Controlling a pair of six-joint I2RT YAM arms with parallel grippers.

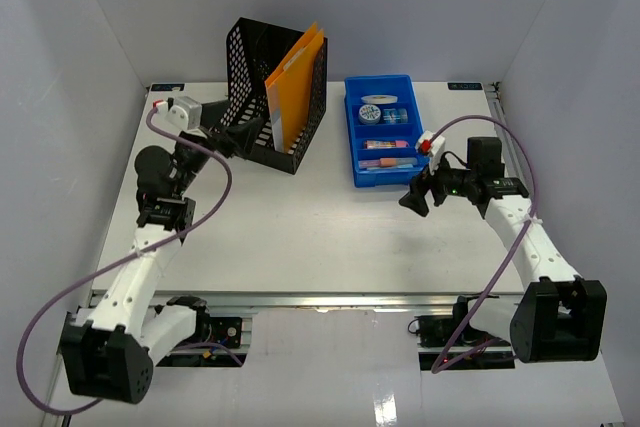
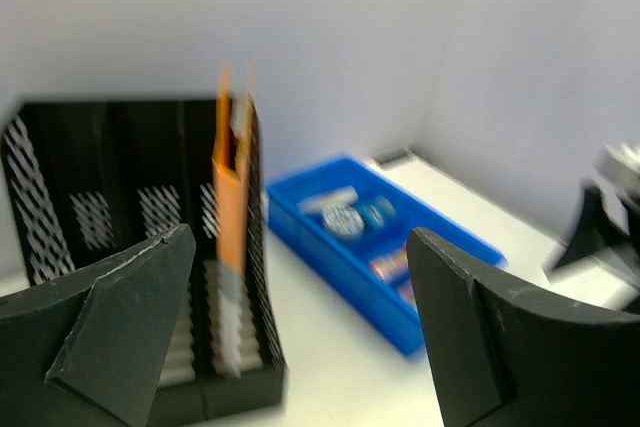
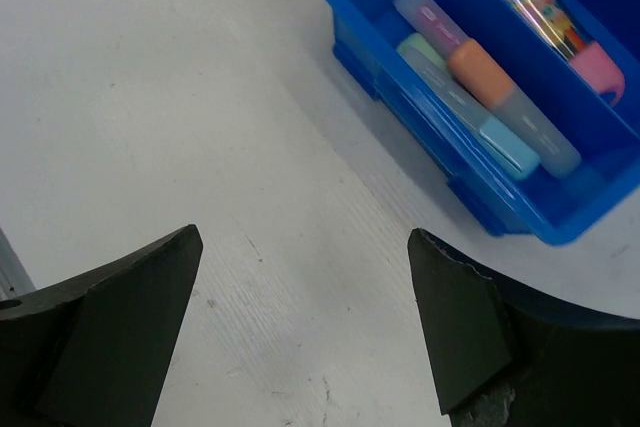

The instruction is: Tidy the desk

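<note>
From above, a white tabletop (image 1: 300, 237) is carrying a black mesh file rack (image 1: 245, 57) and a blue compartment tray (image 1: 351, 137) near each other along its far edge, with its near half lying bare. Orange folders (image 1: 295, 87) are standing upright in the rack and small stationery is lying sorted in the tray, so the tidying is looking largely finished. The left arm (image 1: 150, 247) is reaching close to the rack's left side, and the right arm (image 1: 525, 232) is hovering just beside the tray's near right corner. Through the left wrist camera, which is blurred, the left jaws are standing wide apart with nothing between them, framing the rack and the tray beyond it. Through the right wrist camera, the right jaws are likewise standing wide apart and empty above bare tabletop. Pastel markers (image 3: 470, 72) are lying lengthwise in the tray's nearest compartment, probably so they are kept from rolling.
</note>
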